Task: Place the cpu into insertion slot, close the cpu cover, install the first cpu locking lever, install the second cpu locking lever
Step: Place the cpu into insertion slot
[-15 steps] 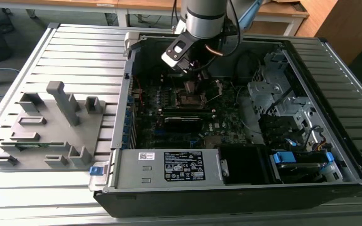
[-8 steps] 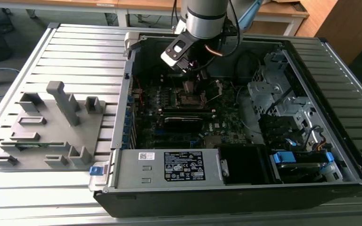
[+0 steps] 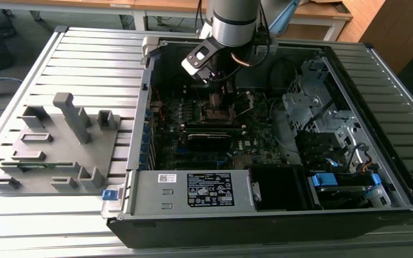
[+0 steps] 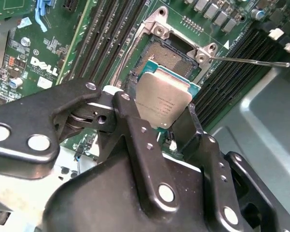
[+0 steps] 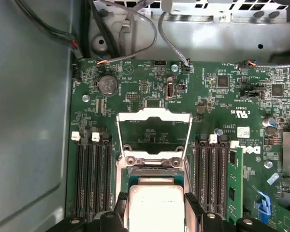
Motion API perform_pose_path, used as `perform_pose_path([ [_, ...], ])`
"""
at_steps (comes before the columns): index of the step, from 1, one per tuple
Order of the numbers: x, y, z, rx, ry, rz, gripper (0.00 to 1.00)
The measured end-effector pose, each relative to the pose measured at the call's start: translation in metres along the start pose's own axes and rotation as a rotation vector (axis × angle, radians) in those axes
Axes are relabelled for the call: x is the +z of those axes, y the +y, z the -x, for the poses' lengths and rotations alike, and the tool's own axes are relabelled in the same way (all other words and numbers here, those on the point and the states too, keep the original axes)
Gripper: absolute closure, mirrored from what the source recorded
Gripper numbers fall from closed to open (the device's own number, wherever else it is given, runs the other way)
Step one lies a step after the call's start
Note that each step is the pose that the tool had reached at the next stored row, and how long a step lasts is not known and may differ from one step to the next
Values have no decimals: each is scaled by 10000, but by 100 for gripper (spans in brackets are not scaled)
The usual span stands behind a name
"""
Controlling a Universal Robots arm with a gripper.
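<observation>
My gripper [image 4: 162, 116] is shut on the cpu [image 4: 163, 100], a small square chip with a grey metal top and a green edge, held by its two sides. The cpu hangs slightly tilted over the insertion slot [image 4: 166, 52], a dark square socket with a silver rim; I cannot tell whether they touch. In the first wrist view the cpu [image 5: 156, 207] sits between the black fingers [image 5: 121, 202], and the cpu cover [image 5: 153, 116], a silver frame with a window, stands raised open beyond it. A thin locking lever [image 4: 251, 61] sticks out beside the socket. The exterior view shows my gripper [image 3: 216, 88] low over the insertion slot [image 3: 218, 111].
Long black memory slots [image 5: 93, 174] flank the socket on both sides. The case walls [image 3: 148, 91] enclose the board, with a labelled grey power supply box [image 3: 192, 191] at the front, a drive cage [image 3: 321, 115] on the exterior view's right, and a grey fixture tray [image 3: 56, 145] on its left.
</observation>
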State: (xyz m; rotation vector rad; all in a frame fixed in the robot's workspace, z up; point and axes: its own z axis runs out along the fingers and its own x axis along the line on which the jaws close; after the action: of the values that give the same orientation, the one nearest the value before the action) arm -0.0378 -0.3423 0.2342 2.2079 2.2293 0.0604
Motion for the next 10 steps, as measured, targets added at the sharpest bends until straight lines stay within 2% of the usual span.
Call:
perform_pose_path([
  [3,25,-5,1,31,-2,80,46],
  [6,53,-21,1,30,-3,218,46],
  [10,84,-39,2,29,-6,283,46],
])
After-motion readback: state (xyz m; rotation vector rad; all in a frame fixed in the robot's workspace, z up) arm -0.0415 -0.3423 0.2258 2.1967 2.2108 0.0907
